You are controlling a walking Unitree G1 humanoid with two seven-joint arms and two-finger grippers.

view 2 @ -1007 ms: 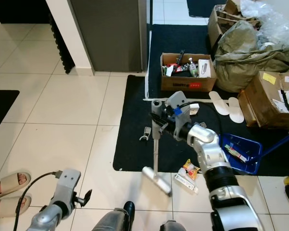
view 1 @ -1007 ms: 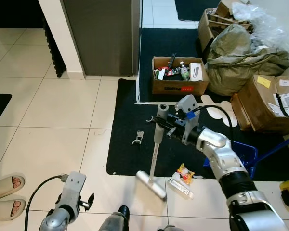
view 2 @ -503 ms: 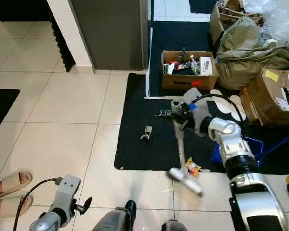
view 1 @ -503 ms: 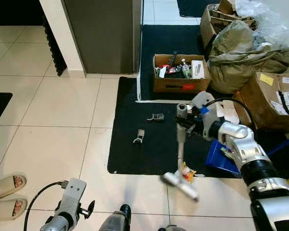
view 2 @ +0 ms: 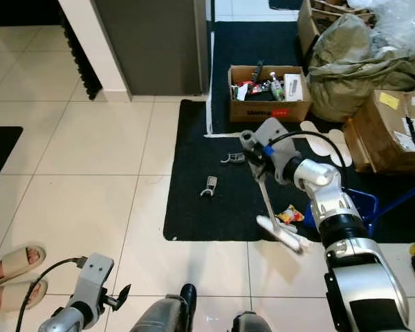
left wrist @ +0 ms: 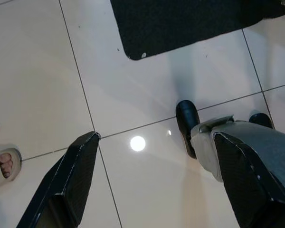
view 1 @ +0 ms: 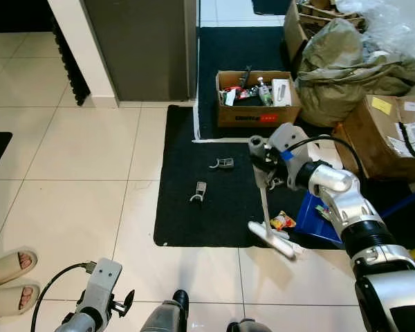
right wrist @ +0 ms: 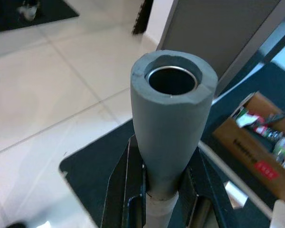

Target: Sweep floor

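The right gripper clamps the grey foam grip of a slim white-handled broom, whose pale head rests at the black mat's front edge, touching an orange-and-yellow snack wrapper just beside a blue plastic dustpan. The left gripper hangs low over the cream tiled floor, fingers spread wide.

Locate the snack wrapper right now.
The snack wrapper lies on the black mat to the robot's right, between the broom head and the blue dustpan, close to the mat's near edge.
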